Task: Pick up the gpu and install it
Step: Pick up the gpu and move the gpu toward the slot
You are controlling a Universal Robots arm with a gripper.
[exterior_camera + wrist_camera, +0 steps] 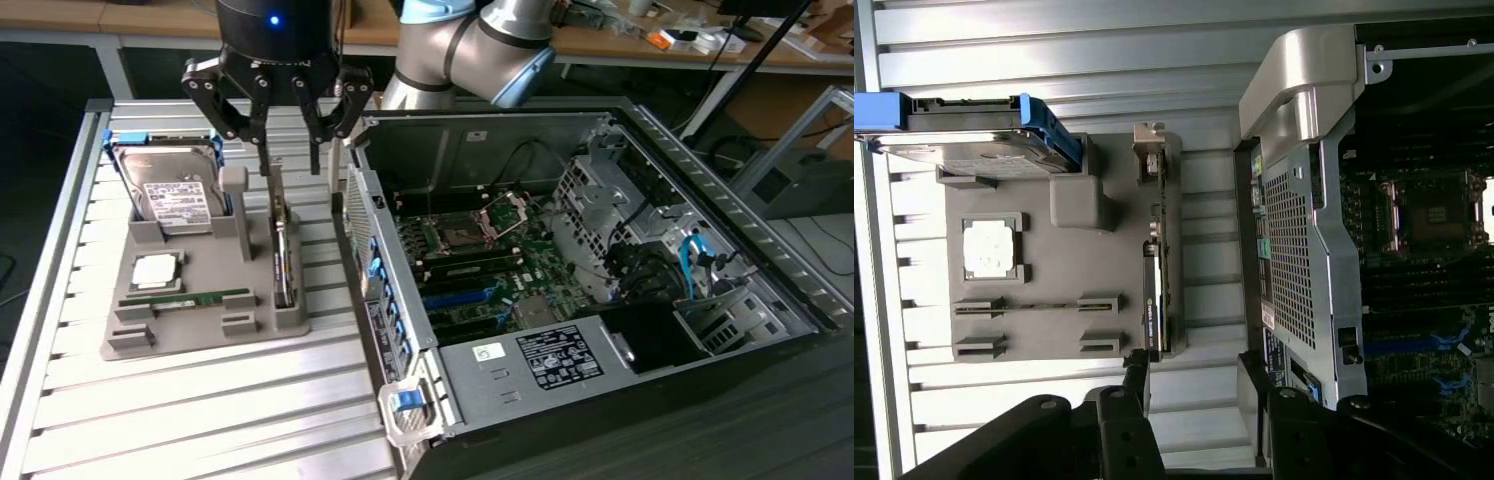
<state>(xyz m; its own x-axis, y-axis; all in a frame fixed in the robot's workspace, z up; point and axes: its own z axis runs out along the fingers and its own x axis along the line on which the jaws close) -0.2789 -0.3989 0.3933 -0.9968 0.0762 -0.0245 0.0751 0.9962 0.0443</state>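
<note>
The slatted counter (200, 420) spreads beneath the claw (292, 165). The open case (467, 140) lies on its side just beside the claw, toward the exterior view's right, its board facing up. The grey tray (187, 322) sits right under the claw. The drive (167, 190) leans at the tray's end, on the claw's side away from the case.

The gpu (282, 250) stands on edge in the tray slot nearest the case, straight below the claw and untouched. The chip (156, 268) lies flat and the green stick (187, 298) stands on its long edge, both further from the claw than the gpu.

The exterior view gives the height: the claw hangs above the gpu with air between, spread wide, holding nothing. The wrist view looks down past the fingers (1137, 390) along the gpu's top edge, which lines up closer to one finger than to mid-gap. It also gives the narrow strip of bare counter between tray edge and case wall. That wall rises close on the claw's case side. Toward the drive there is more room.
</note>
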